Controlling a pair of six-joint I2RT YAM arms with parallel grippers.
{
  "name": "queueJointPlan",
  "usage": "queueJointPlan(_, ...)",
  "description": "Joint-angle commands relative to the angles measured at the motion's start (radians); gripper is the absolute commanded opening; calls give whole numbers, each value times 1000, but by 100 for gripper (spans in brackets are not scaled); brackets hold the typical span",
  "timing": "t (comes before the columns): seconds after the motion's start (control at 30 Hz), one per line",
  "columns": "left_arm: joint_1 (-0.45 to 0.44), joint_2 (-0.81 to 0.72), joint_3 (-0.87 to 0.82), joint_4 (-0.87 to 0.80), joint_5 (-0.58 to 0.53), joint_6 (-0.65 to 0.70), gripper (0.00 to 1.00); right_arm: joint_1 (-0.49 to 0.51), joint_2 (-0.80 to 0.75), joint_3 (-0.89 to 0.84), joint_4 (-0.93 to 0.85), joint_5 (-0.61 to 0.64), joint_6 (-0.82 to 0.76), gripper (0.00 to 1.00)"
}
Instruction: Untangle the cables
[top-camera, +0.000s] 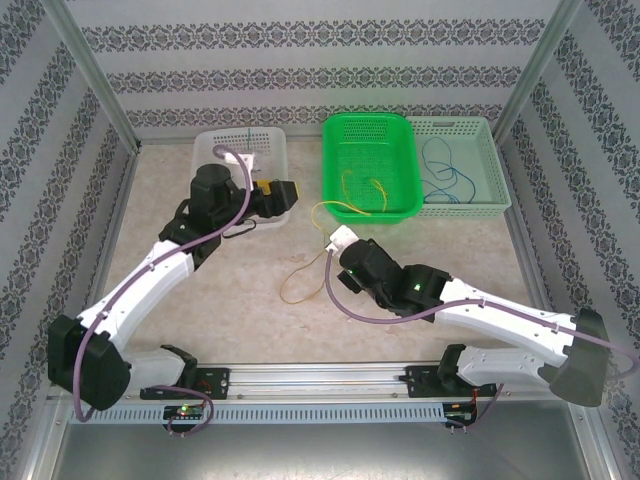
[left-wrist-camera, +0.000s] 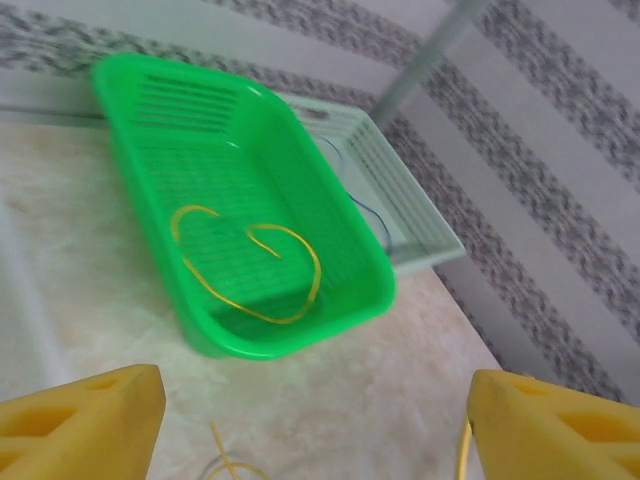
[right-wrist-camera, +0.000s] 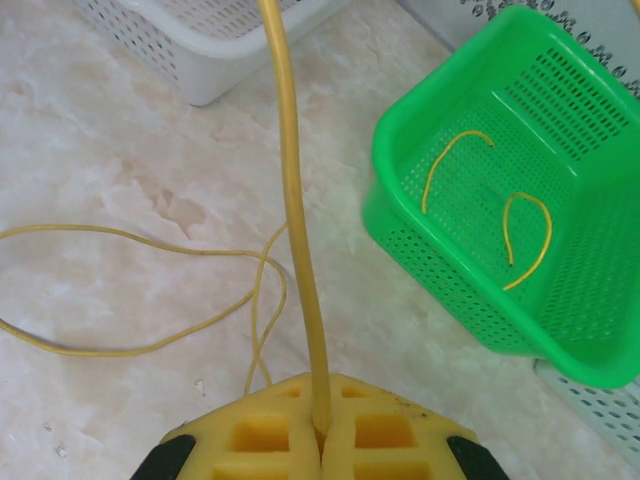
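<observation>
The right gripper (right-wrist-camera: 320, 438) is clamped on a yellow cable (right-wrist-camera: 291, 200).
The cable runs straight out from its closed pads, slack looped on the table (right-wrist-camera: 120, 150) alongside; the left gripper (left-wrist-camera: 315, 420) gapes wide, empty (a second yellow cable (left-wrist-camera: 317, 278) lies in the green basket (left-wrist-camera: 250, 350)).

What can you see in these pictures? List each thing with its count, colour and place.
green basket: one, green, back middle of the table
white basket: one, white, back left
pale basket: one, pale green-white, back right, beside the green basket
curled cable: one, yellow, inside the green basket
held cable: one, yellow, looped on the table in front of the green basket
blue cable: one, blue, inside the pale basket
table: one, beige marble pattern
left arm: one, white and black; yellow left jaws open, empty
right arm: one, white and black; yellow right jaws shut on the held cable
</observation>
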Motion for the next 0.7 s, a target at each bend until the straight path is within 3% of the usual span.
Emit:
queueJointPlan(0.0,7,47,101,-116,203,135,77,26,10,58,-54,73,-73,0)
queueJointPlan(0.07,6,81,143,-194,262,183,73,37,18,79,-79,73,-97,0)
queueJointPlan(0.4,1,146,201,-273,509,292,70,42,25,114,-145,-24,-147,0)
queueJointPlan(0.67,-21,201,234,-325,545,329,65,51,32,127,-147,-46,-164,0)
